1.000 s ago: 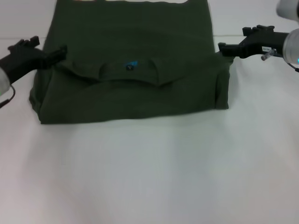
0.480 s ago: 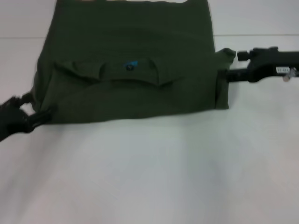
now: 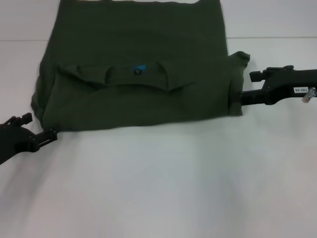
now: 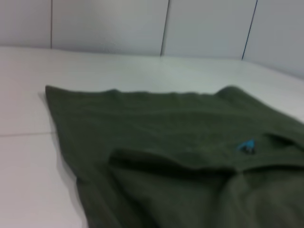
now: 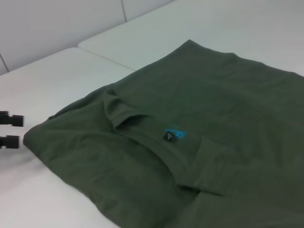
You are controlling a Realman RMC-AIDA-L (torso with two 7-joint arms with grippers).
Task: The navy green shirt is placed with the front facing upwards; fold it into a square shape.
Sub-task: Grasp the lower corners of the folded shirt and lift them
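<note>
on the white tabletop [image 3: 158, 188] we see the dark olive-green cotton shirt [image 3: 138, 74] lying partly folded; left pincer [image 3: 37, 133] gapes empty at its near-left corner, right pincer [image 3: 246, 88] open beside its right edge.

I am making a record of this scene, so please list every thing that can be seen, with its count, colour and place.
navy green shirt: one, dark olive green, partly folded, lying on the table in the middle and far part of the head view.
neck label: one, small, blue, at the shirt's neck opening, facing up.
table: one, white, under the shirt; a seam line runs across its far part.
wall panels: pale grey, behind the table in the left wrist view.
left end effector: one, black, open, at the shirt's near left corner.
right end effector: one, black, open, at the shirt's right edge.
</note>
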